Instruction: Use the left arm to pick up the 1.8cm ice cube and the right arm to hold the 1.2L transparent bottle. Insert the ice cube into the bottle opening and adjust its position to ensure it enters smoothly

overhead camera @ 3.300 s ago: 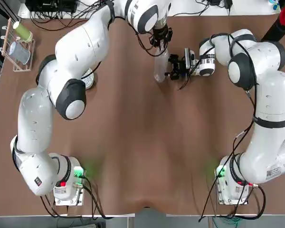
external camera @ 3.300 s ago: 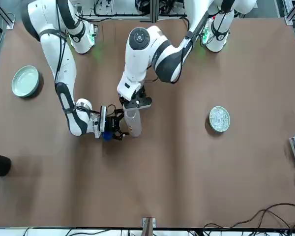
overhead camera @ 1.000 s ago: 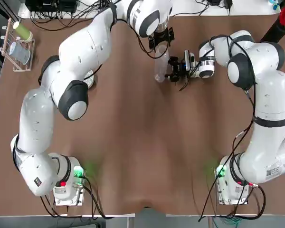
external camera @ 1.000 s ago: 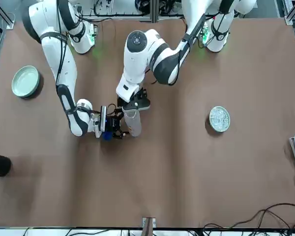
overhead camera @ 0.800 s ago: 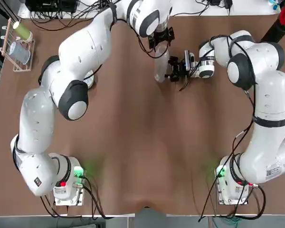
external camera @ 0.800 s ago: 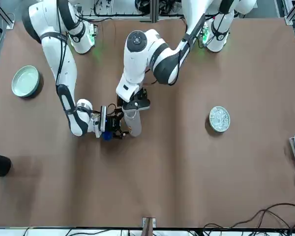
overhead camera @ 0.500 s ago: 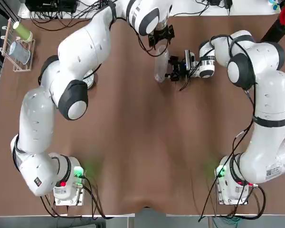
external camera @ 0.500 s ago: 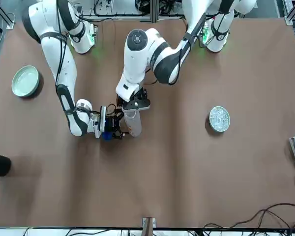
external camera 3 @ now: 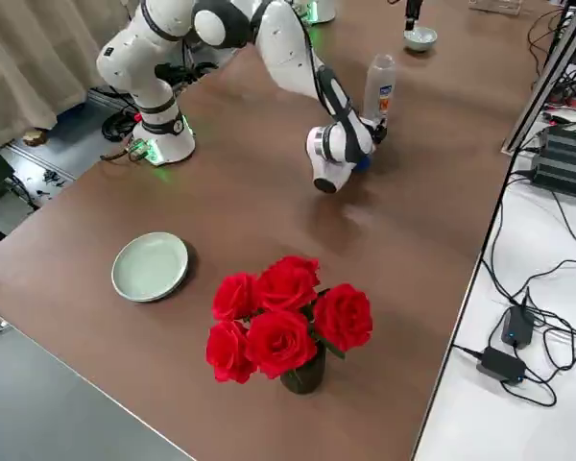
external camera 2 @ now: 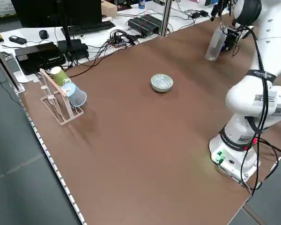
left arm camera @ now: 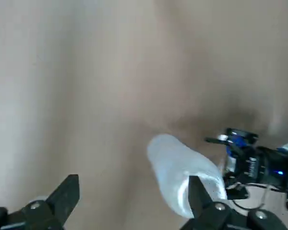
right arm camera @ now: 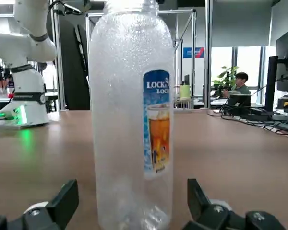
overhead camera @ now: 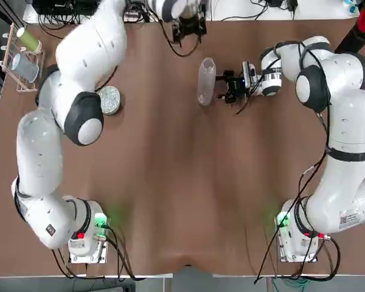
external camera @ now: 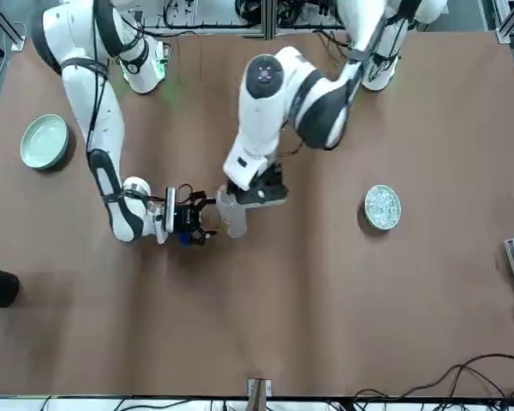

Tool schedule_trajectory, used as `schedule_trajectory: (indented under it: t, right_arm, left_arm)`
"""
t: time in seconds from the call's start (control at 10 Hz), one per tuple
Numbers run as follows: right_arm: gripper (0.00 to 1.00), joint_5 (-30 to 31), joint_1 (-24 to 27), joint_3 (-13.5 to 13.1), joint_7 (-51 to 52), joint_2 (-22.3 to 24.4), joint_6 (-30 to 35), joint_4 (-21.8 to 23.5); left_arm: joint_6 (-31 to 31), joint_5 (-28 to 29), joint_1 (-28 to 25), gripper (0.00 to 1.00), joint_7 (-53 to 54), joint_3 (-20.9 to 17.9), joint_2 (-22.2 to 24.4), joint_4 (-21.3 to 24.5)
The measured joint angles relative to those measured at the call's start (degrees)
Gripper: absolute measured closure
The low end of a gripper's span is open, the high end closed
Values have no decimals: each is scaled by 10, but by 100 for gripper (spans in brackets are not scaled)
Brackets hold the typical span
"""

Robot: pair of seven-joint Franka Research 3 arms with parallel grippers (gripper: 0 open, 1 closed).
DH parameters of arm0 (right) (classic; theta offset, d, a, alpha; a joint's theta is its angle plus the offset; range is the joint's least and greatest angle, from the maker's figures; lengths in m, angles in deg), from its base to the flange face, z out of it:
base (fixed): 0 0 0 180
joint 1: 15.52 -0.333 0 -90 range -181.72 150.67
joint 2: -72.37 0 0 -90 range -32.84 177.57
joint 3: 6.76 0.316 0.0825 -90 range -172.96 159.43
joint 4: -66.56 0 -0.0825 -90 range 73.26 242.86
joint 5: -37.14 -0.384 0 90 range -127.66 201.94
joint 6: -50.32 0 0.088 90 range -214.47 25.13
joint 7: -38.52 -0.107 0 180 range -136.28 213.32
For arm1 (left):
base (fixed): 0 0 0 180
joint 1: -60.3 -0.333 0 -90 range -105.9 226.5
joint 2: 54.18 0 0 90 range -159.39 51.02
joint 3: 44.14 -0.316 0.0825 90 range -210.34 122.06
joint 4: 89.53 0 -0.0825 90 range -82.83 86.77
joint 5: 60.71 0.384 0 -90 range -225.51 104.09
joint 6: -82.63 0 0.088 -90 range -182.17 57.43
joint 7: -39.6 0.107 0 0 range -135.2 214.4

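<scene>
Two grippers are in play. The right gripper [right arm camera: 129, 211] sits low at the table with its fingers spread wide — the bottle [right arm camera: 132, 115] stands upright just beyond them, not clamped. In the top view the right gripper [overhead camera: 226, 86] lies level, just beside the bottle [overhead camera: 205, 80]. The left gripper [left arm camera: 132, 206] also has its fingers apart and empty, looking down on the bottle [left arm camera: 182, 179] from above; overhead it sits near the table's far edge [overhead camera: 188, 25], well apart from the bottle. A dish [overhead camera: 109, 99] of clear bits rests farther left.
</scene>
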Motion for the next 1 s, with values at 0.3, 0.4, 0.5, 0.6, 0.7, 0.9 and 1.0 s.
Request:
schedule_trajectory:
  t: [0.3, 0.4, 0.5, 0.6, 0.7, 0.9, 1.0]
  right_arm:
    - [0, 69, 27, -20, -15, 8, 5, -20]
    - [0, 96, 30, -37, -36, 15, 14, -34]
    - [0, 131, 34, -57, -84, 24, 36, -54]
    - [0, 164, 37, -76, -138, 32, 54, -76]
    - [0, 198, 38, -97, -192, 41, 60, -98]
    - [0, 283, 42, -128, -321, 68, 79, -146]
    - [0, 320, 43, -140, -388, 86, 92, -165]
  left_arm:
    - [45, 0, -41, 0, 48, 0, 43, 19]
    - [47, 0, -57, 0, 65, 1, 60, 34]
    - [50, 0, -71, 0, 83, 1, 77, 51]
    - [53, 0, -85, 0, 99, 2, 93, 68]
    - [54, 0, -100, 0, 120, 2, 112, 87]
    - [55, -11, -135, 0, 175, 3, 159, 136]
    - [56, -18, -152, 0, 202, 3, 182, 162]
